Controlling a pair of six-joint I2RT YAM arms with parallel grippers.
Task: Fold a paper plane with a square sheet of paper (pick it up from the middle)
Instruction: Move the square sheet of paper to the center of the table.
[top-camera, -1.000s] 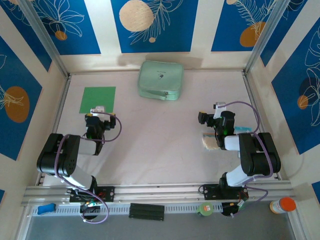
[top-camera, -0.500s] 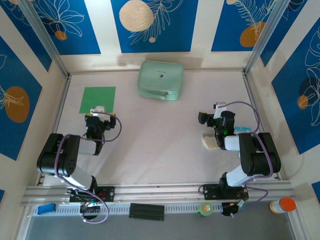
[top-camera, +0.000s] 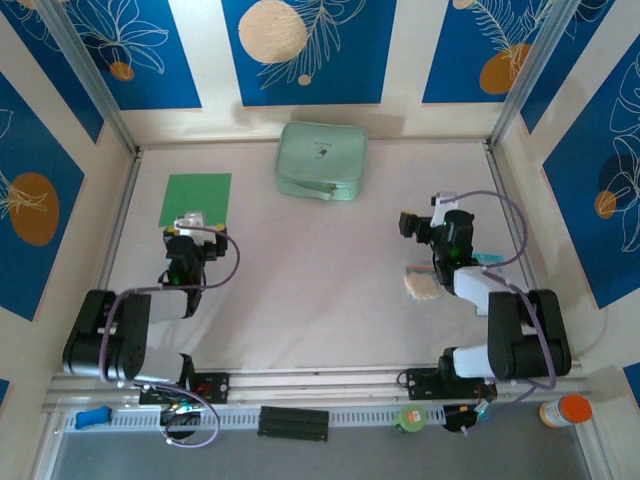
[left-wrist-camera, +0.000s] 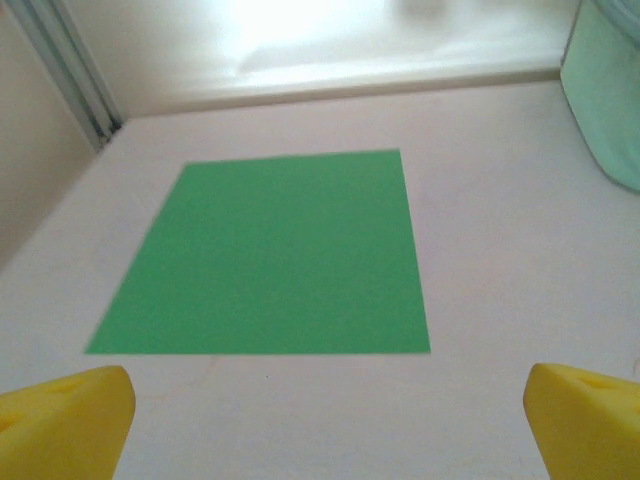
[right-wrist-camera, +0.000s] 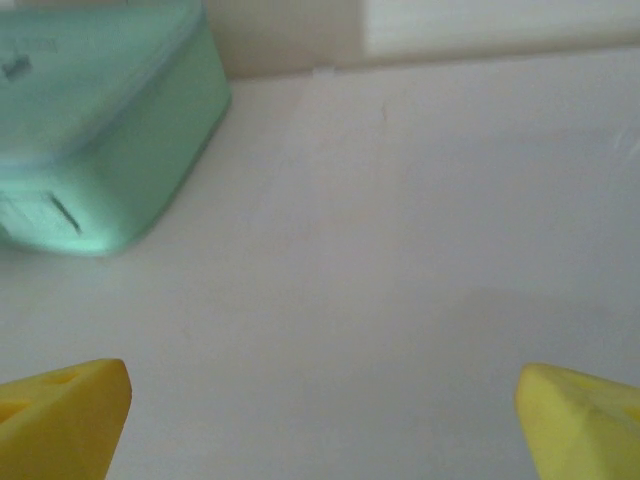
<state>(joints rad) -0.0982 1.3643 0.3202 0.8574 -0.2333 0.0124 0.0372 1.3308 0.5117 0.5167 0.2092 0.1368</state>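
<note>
Left hand (left-wrist-camera: 325, 402), spread wide and empty, is just short of the square sheet of paper (left-wrist-camera: 268, 255), which lies flat and unfolded at the counter's (top-camera: 320, 285) far left. The right hand (right-wrist-camera: 320, 400) is likewise spread. Pickup appears imminent.

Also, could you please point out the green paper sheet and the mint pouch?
green paper sheet (left-wrist-camera: 268, 258): left wrist view, its flat middle.
mint pouch (top-camera: 322, 160): top external view, centre of its top.

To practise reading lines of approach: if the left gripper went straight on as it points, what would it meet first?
Probably the back wall, beyond the square sheet of paper, flat on the table ahead of the open left gripper; its fingers would pass above the sheet's near edge.
</note>
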